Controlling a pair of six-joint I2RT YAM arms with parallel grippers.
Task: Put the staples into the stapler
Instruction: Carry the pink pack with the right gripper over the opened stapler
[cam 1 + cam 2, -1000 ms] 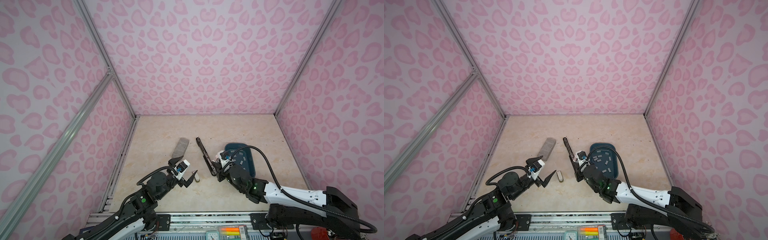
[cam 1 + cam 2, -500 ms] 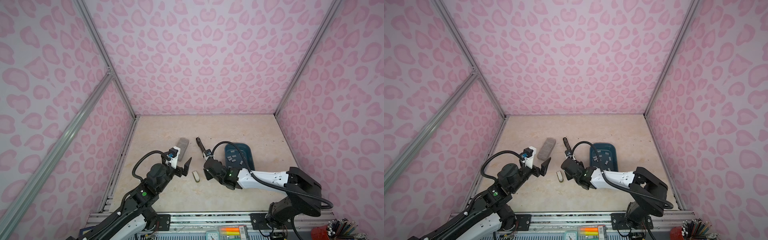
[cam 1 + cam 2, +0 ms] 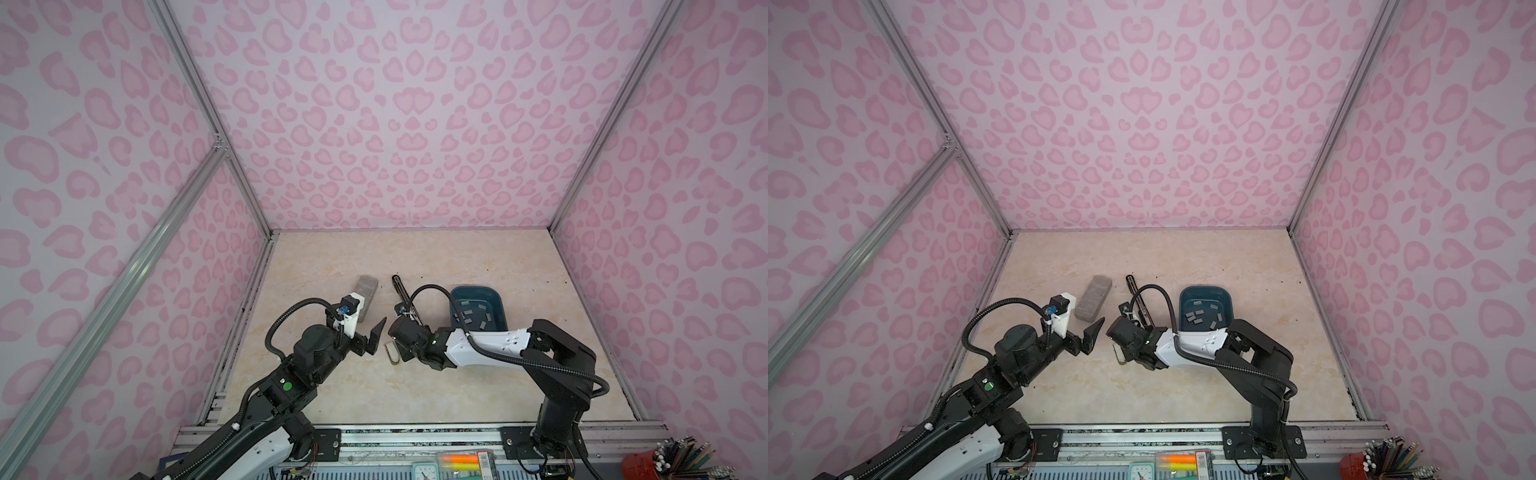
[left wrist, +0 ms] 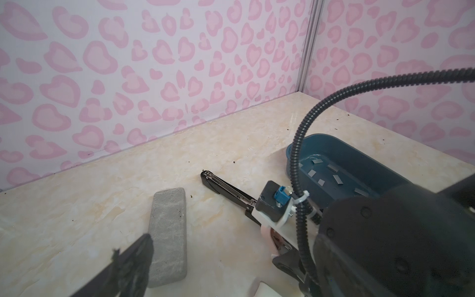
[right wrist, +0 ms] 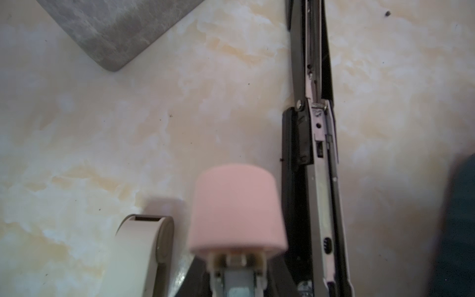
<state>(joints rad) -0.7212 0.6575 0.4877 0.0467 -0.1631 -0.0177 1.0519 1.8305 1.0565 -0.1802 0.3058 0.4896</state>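
The black stapler (image 3: 406, 301) (image 3: 1139, 300) lies opened flat on the table, its metal channel facing up (image 5: 314, 123) (image 4: 226, 187). Several short grey staples (image 3: 478, 318) (image 3: 1202, 316) (image 4: 334, 177) lie in the blue tray (image 3: 498, 299) (image 3: 1227, 299). My right gripper (image 3: 401, 353) (image 3: 1126, 353) (image 5: 237, 259) hovers left of the stapler's near end, shut on a pink-capped piece (image 5: 237, 205). My left gripper (image 3: 372, 338) (image 3: 1090, 338) (image 4: 203, 282) stands open and empty, facing the right one, close to it.
A grey speckled block (image 3: 365, 291) (image 3: 1094, 297) (image 4: 167, 231) lies left of the stapler, just beyond the left gripper. A small white rounded object (image 3: 390, 353) (image 5: 144, 252) sits on the table under the right gripper. Pink walls enclose three sides.
The right gripper has moved left from the stapler's near end to above the white object, its elbow folding in. The left gripper has lifted a little, still open.
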